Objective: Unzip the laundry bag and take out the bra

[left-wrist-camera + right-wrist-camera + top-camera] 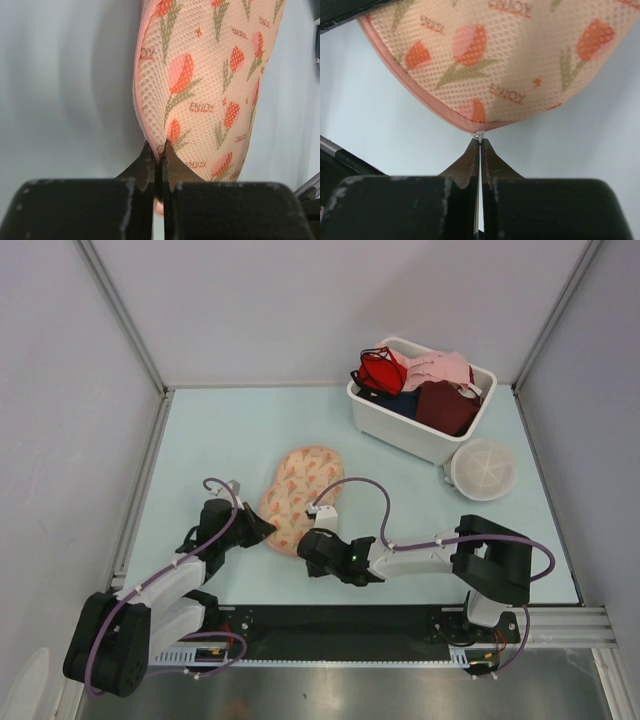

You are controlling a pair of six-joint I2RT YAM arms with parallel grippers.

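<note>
The laundry bag (300,485), a peach pouch with an orange tulip print, lies flat on the pale table in front of both arms. My left gripper (270,530) is at its near left edge. In the left wrist view the left gripper (160,148) is shut, pinching the bag's (210,90) pink zipper seam. My right gripper (302,542) meets the bag's near end. In the right wrist view the right gripper (480,141) is shut on the small white zipper pull (480,134) at the rim of the bag (510,55). The bag looks zipped. The bra is hidden.
A white bin (400,432) at the back right holds a red bra (382,370), a pink garment (440,368) and a dark red one (447,405). A round white mesh disc (483,468) lies just in front of the bin. Walls enclose the table on three sides.
</note>
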